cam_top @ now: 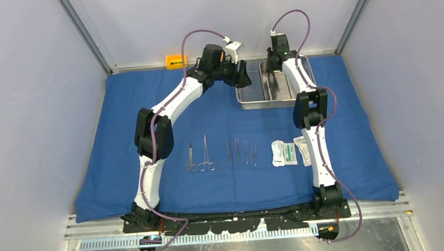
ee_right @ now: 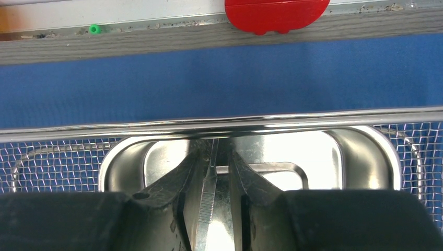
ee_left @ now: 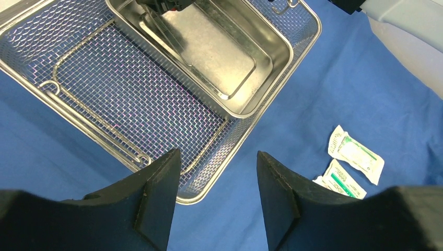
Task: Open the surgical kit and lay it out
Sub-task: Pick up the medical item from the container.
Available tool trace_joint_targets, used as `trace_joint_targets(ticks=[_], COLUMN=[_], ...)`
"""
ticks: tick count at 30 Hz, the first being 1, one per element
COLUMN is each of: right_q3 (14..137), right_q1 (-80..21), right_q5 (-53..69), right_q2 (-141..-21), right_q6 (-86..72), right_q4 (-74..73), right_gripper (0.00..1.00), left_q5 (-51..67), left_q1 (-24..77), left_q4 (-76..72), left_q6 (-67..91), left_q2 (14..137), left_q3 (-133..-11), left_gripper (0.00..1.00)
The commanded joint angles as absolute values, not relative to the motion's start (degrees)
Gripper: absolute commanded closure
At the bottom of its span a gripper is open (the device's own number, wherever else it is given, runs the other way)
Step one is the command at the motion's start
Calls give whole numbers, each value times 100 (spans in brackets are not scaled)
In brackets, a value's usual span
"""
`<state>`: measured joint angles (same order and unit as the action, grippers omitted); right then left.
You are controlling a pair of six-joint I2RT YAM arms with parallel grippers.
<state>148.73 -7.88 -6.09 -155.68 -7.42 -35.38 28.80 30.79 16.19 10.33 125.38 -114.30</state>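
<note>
Walls (cam_top: 32,114) of pale grey stand on three sides, and a blue cloth (cam_top: 123,166) lies spread flat between them. At its far side, right of centre, sits the mesh tray (cam_top: 252,91) with the steel pan (ee_left: 219,57) inside. The left gripper (ee_left: 217,157) hangs open and empty over the tray's edge. The right gripper (ee_right: 214,149) is part open around a thin forceps (ee_right: 208,198) inside the pan. Instruments (cam_top: 206,155) lie in a row mid-cloth, with packets (cam_top: 283,152) just to their right. An orange block (cam_top: 175,61) sits past the far edge.

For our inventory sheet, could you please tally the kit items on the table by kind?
Blue cloth: 1
Mesh tray: 1
Steel pan: 1
Instruments laid on the cloth: 6
Instrument in the pan, between the fingers of the right gripper: 1
Packets: 3
Total: 13
</note>
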Motion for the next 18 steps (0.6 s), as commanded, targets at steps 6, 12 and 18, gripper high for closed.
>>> trace_joint_targets(ticks=[6, 12, 18], right_q3=[14973, 14937, 14915], right_q1=[-846, -885, -875], right_q5=[-769, -818, -909], right_q2=[-15631, -15692, -15767], right_q6=[-659, -613, -571], right_q4=[-3406, -3427, -3432], right_gripper=[71, 72, 74], left_q5=[3010, 3021, 3022], left_q1=[3004, 3004, 2980], left_q4=[1551, 1532, 1513], left_q6=[1122, 1154, 1160], left_q2=[12577, 12564, 12520], left_q3=[-11702, -11651, -11572], left_gripper=[43, 43, 43])
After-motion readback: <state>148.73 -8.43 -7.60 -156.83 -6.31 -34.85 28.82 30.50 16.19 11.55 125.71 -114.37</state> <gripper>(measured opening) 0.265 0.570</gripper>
